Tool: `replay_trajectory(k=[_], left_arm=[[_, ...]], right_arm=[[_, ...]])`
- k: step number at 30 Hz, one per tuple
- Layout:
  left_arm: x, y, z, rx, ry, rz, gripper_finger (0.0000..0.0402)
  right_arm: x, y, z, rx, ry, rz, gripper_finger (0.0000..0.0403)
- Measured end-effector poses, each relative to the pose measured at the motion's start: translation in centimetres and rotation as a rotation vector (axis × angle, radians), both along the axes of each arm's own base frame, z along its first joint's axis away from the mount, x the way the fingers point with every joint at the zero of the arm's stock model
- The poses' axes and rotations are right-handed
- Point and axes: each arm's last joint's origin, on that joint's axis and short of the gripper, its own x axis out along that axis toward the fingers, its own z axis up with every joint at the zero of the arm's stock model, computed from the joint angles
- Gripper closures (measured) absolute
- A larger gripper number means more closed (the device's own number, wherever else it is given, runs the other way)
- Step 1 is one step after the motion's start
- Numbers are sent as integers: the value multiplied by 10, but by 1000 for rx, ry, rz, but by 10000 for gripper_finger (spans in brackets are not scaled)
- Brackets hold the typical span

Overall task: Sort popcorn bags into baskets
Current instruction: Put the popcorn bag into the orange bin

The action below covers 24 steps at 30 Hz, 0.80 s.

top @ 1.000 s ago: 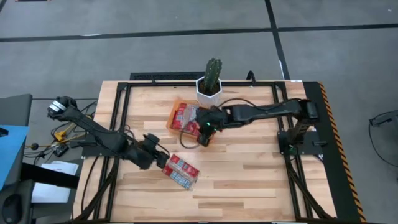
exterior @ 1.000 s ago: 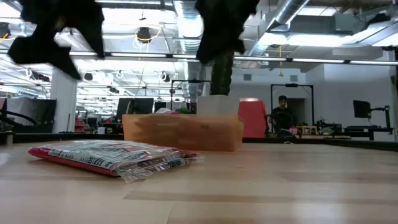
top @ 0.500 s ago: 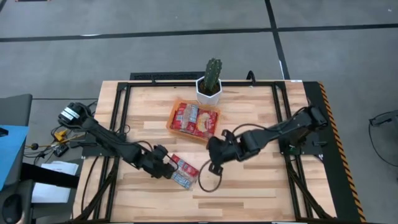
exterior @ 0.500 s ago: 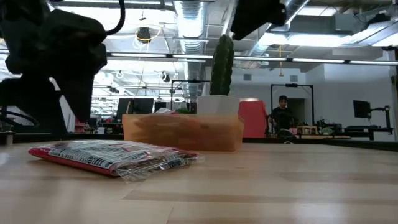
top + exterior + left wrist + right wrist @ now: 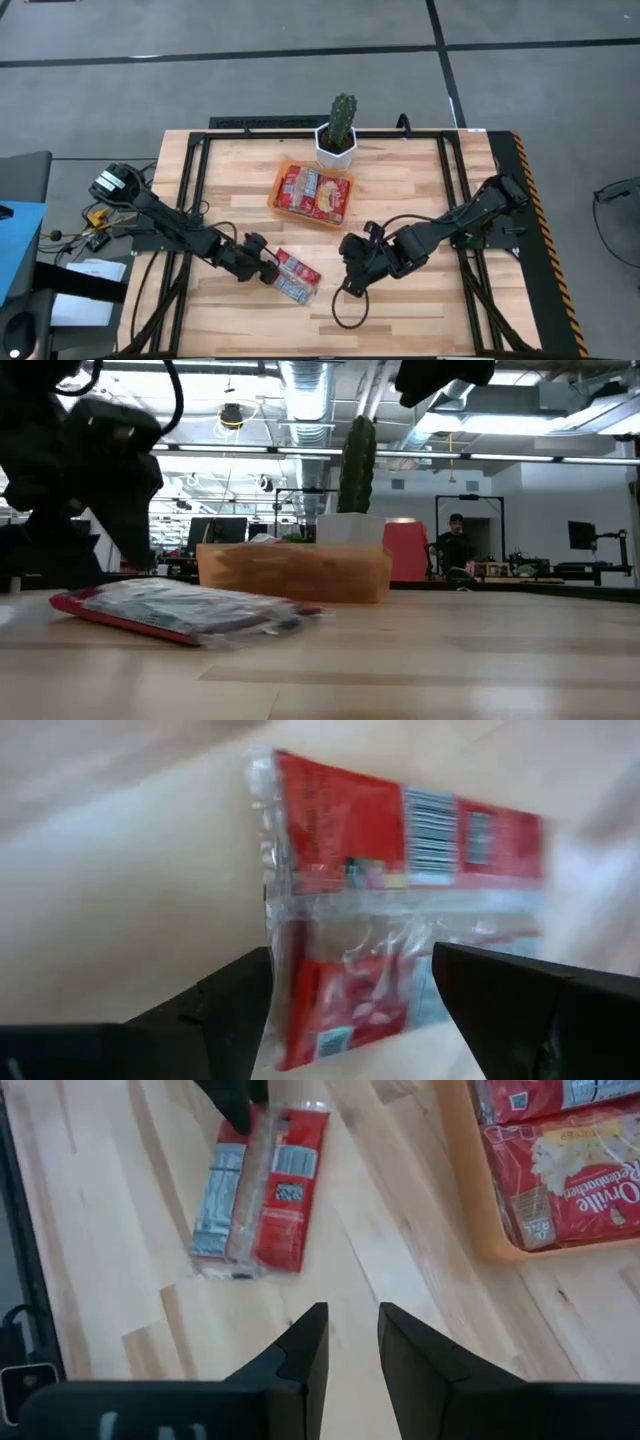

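Observation:
One red popcorn bag (image 5: 296,277) lies flat on the wooden table, also seen in the low view (image 5: 180,610) and the right wrist view (image 5: 262,1185). My left gripper (image 5: 267,272) is down at this bag's left end, open, with a finger on either side of that end (image 5: 340,1010). My right gripper (image 5: 350,284) hangs open above bare table to the right of the bag, nothing between its fingers (image 5: 352,1345). The orange basket (image 5: 274,192) stands farther back and holds several red bags (image 5: 316,192). My left gripper comes slanting down from the table's left, and its open fingers (image 5: 235,1005) straddle the bag's left end (image 5: 300,990). The bag lies flat on the table. I cannot tell whether the fingertips touch it.
A white pot with a cactus (image 5: 338,135) stands just behind the basket. A dark cable loop (image 5: 345,312) hangs from the right arm near the table's front. Black frame rails (image 5: 195,200) run along the table's sides. Bare wood lies at the near right.
My right gripper has swung from over the basket toward the table's near edge and now hangs right of the loose bag. My left gripper has come down and tipped lower, reaching the bag's left end. Neither gripper's opening has changed.

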Motion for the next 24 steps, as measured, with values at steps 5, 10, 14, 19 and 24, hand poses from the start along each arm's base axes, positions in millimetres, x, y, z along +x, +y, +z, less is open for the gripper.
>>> replay_trajectory(k=[5, 10, 14, 19, 24], left_arm=[[-9, 6, -13, -53, -41, 43, 141], [-19, 12, -26, -90, -56, 87, 141], [-20, 13, -26, -91, -84, 66, 141], [-20, 12, -26, -75, -89, 44, 141], [-19, 12, -25, -74, -104, 30, 141]], right_arm=[[5, 9, -16, -22, 36, 6, 287], [24, 32, -62, -48, 99, 59, 287], [42, 50, -105, 19, 133, 158, 287], [57, 60, -144, 79, 142, 187, 287], [70, 60, -164, 93, 98, 185, 287]])
